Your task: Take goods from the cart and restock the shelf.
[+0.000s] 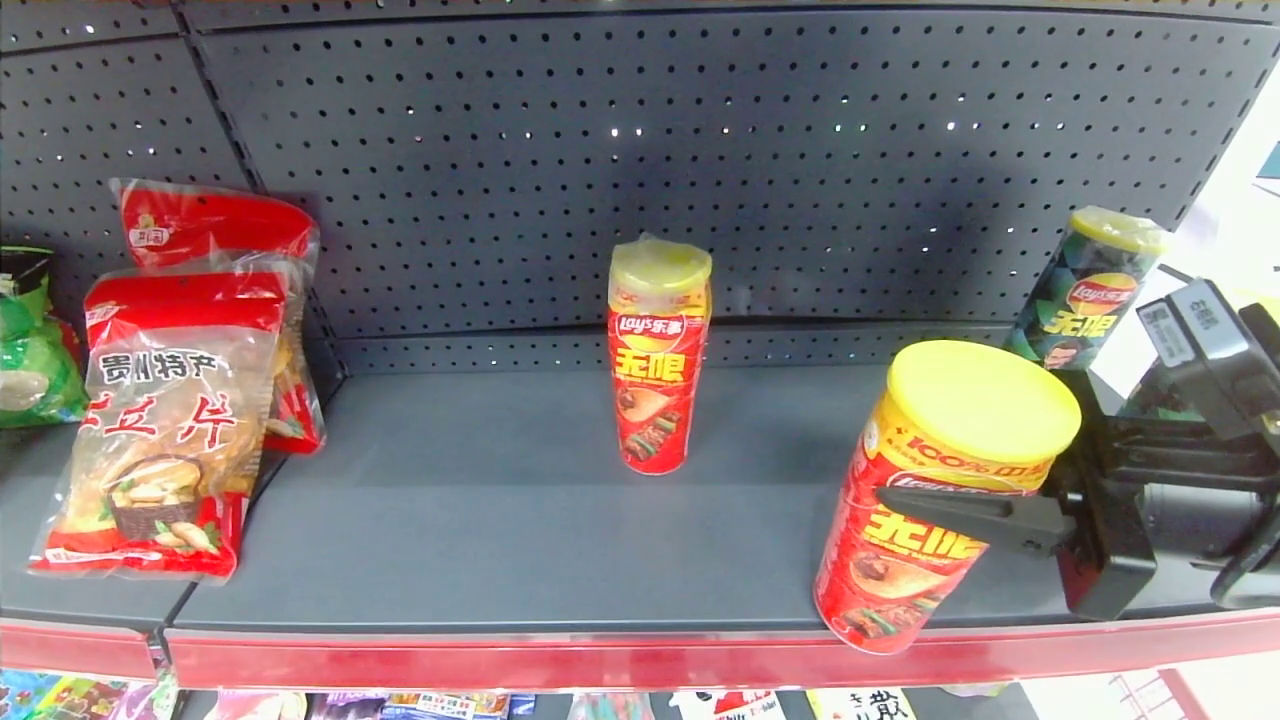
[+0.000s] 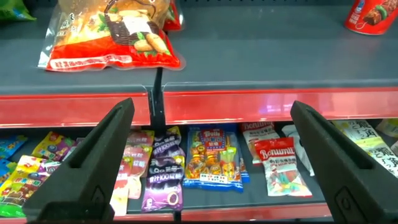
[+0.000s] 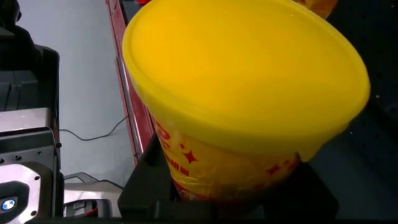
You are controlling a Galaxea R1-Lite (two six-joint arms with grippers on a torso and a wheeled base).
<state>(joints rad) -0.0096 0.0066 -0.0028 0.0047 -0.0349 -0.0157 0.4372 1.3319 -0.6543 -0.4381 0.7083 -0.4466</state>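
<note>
Above shelf [image 1: 500, 520] edge, right gripper [image 1: 950, 485] clamps the yellow-lidded red can [image 1: 900, 575].

You're looking at a red snack bag [image 1: 160, 440] up front: second red bag [image 1: 215, 235] just behind it, green bag [image 1: 30, 350] beside it, candy packets [image 2: 211, 160] below it.

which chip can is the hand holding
The front red can at the shelf's right end, clamped by the right hand; the middle red can and the dark green can stand free.
</note>
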